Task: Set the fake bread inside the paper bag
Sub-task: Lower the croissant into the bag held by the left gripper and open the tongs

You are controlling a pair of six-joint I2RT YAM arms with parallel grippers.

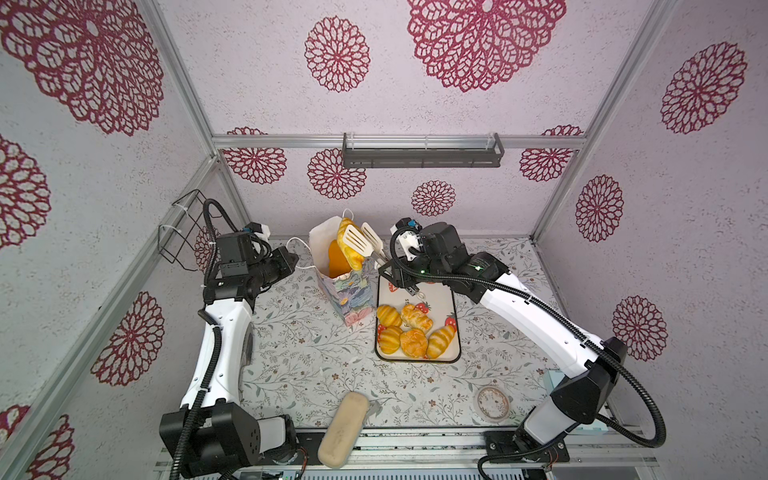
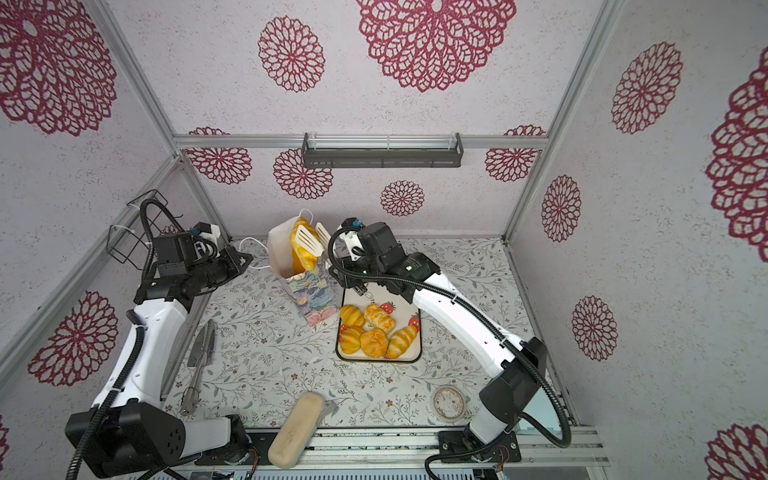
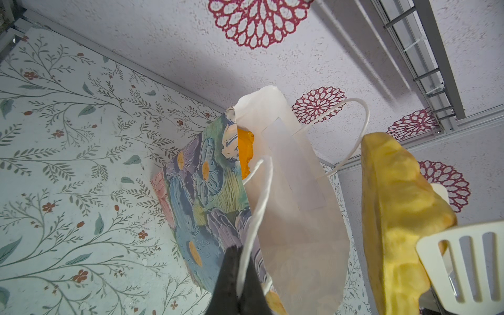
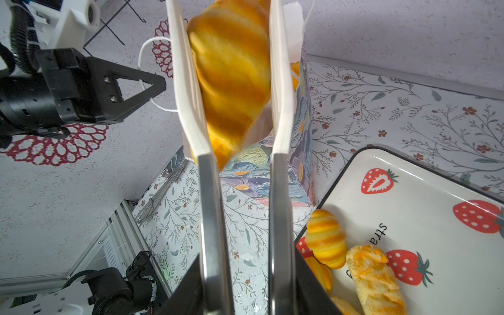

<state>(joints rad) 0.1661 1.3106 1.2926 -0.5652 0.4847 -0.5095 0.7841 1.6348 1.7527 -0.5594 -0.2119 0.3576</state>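
Left gripper (image 1: 294, 261) pinches the white cord handle (image 3: 257, 215) of the tall flowered paper bag (image 1: 351, 297); right gripper (image 4: 246, 278) clamps white slotted tongs (image 1: 355, 241), which squeeze a glossy golden toy croissant (image 4: 231, 81) just over the bag's mouth.

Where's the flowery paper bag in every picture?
Top view: paper bag stands centre, just left of the tray.
Top view: paper bag, same spot, left of the tray.
Left wrist: paper bag close up, its cord handle pinched by the left gripper.
Right wrist: paper bag behind the tongs the right gripper holds.
Shared landmark: the bread in the tongs, at the bag's mouth.
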